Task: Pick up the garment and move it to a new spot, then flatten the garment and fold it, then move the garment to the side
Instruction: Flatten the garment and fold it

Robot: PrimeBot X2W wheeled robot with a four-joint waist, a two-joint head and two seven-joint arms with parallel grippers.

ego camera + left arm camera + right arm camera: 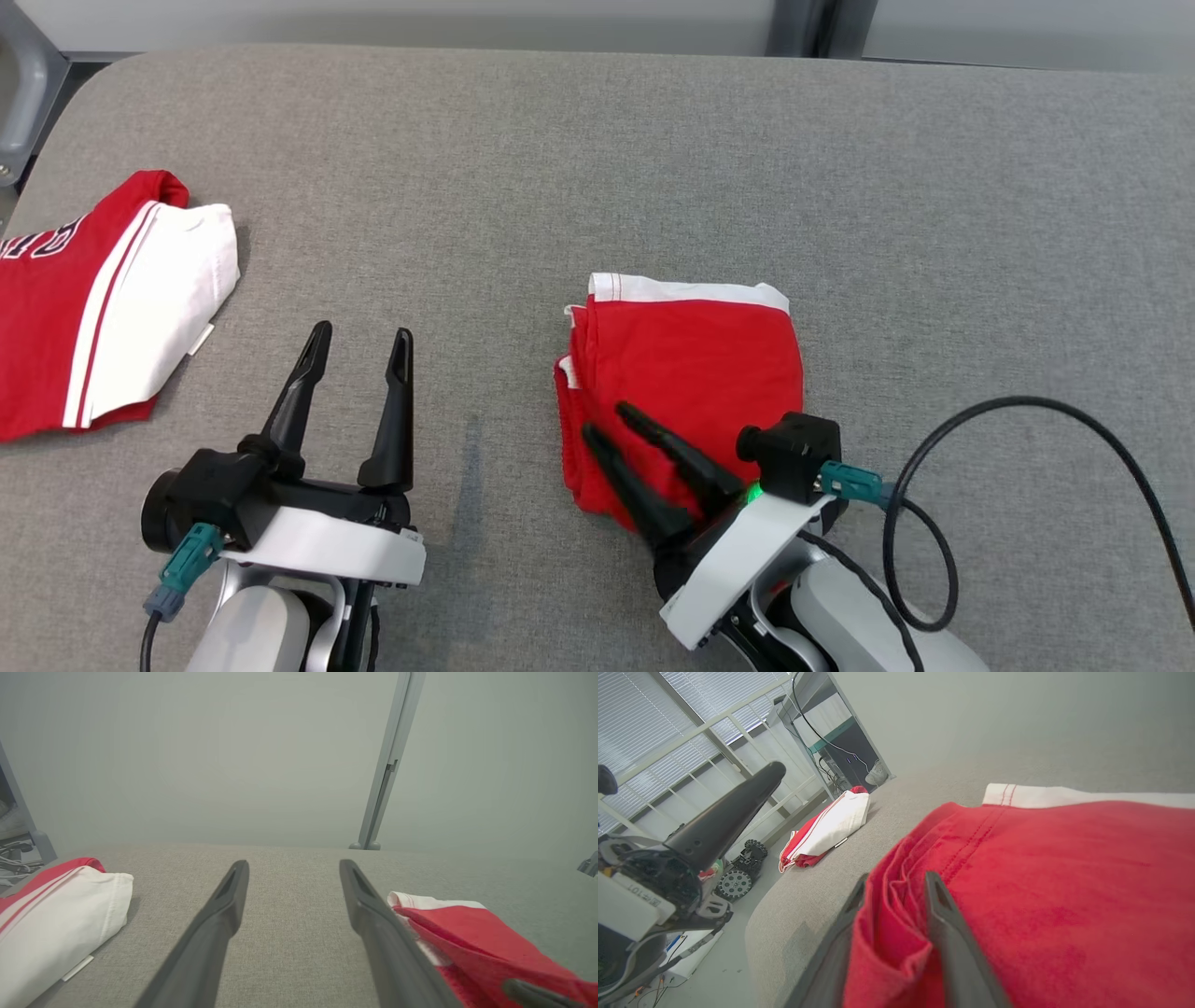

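Note:
The folded red garment (pixel 691 373) with a white hem lies on the grey padded table (pixel 597 168), right of centre. My right gripper (pixel 605 420) sits at its near left edge, and in the right wrist view the gripper (pixel 897 877) is opening around a bunch of the red garment's (pixel 1064 882) folded layers, one finger on each side. My left gripper (pixel 362 330) hovers open and empty over bare table to the garment's left. Through the left wrist view the left gripper (pixel 293 863) has the garment (pixel 472 938) at its right.
A second folded red and white garment (pixel 103 299) lies at the table's left edge, also visible from both wrists (pixel 51 924) (pixel 826 828). A black cable (pixel 1027 406) loops over the table by my right arm. A grey wall stands behind the table.

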